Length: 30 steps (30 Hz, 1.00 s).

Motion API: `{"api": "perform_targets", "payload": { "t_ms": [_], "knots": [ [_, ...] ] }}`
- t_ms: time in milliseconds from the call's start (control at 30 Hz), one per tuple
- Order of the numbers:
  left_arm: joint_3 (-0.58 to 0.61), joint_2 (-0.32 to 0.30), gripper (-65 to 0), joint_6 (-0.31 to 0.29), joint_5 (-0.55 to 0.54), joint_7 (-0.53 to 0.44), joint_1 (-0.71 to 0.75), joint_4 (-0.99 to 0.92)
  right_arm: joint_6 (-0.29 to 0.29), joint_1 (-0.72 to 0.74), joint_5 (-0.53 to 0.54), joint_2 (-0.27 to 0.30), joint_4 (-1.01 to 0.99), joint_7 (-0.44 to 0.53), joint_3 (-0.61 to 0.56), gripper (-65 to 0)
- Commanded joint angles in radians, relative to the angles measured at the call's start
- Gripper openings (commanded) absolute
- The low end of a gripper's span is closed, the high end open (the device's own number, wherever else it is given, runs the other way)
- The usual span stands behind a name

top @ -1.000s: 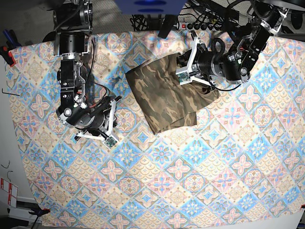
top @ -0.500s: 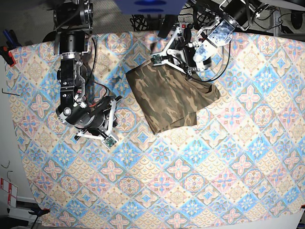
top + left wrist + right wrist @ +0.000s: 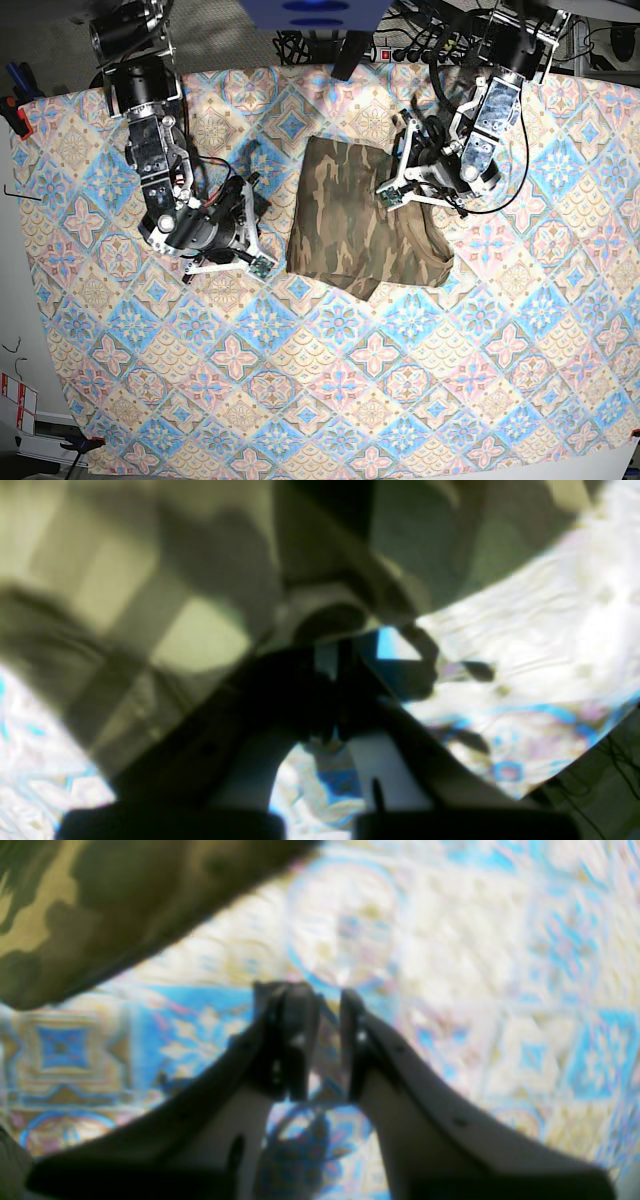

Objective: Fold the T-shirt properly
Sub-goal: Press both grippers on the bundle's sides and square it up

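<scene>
The camouflage T-shirt [image 3: 350,215] lies folded into a rough upright rectangle in the middle of the tablecloth [image 3: 330,400]. My left gripper [image 3: 394,168] is over the shirt's right part, and its dark fingers [image 3: 320,695] are shut. The blurred left wrist view has camouflage cloth [image 3: 150,580] behind the tips, and I cannot tell whether any cloth is pinched. My right gripper [image 3: 253,228] sits left of the shirt, just short of its edge. Its fingers [image 3: 290,1040] stand slightly apart with only tablecloth between them, and the shirt's edge [image 3: 100,905] is at that view's upper left.
The blue-and-cream tile-patterned tablecloth covers the whole table. Cables and a power strip [image 3: 420,50] lie past the left edge. Both arm bases stand at the back, at the left [image 3: 135,60] and the right [image 3: 510,40].
My left arm swung from the shirt's far edge down onto its right side. The shirt went from a slanted, spread shape to a narrower upright rectangle. My right gripper shifted slightly towards the shirt.
</scene>
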Motion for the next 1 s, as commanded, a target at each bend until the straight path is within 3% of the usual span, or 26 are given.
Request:
{"api": "perform_targets", "payload": {
  "t_ms": [0, 133, 300, 400, 500, 733, 967],
  "knots": [
    [-0.020, 0.008, -65.0, 0.002, -0.007, -0.010, -0.027, 0.015, -0.001, 0.020, 0.003, 0.008, 0.028, 0.016, -0.008, -55.3],
    [-0.028, 0.014, -65.0, 0.002, -0.005, -0.009, -0.033, 0.015, -0.001, 0.048, -0.026, -0.007, 0.056, 0.019, -0.019, -55.3],
    [-0.028, 0.021, -65.0, 0.002, -0.007, -0.009, -0.032, 0.015, -0.001, 0.088, -0.276, -0.130, 0.025, 0.068, -0.023, -55.3],
    [-0.031, 0.037, -65.0, 0.002, -0.005, -0.009, -0.029, 0.015, -0.001, 0.106, -0.370, -0.187, -0.029, 0.088, -0.040, -55.3],
    [-0.031, 0.040, -65.0, 0.002, -0.005, -0.009, -0.027, 0.014, -0.001, 0.163, -0.373, -0.202, -0.145, 0.099, -0.097, -55.3],
    [-0.028, 0.043, -65.0, 0.002, -0.005, -0.009, -0.030, 0.014, -0.001, 0.194, -0.378, -0.205, -0.337, 0.264, -0.115, -55.3],
    [-0.032, 0.046, -65.0, 0.002, -0.007, -0.012, -0.067, -0.051, -0.001, 0.217, -0.378, -0.205, -0.402, 0.263, -0.121, -55.3]
  ]
}}
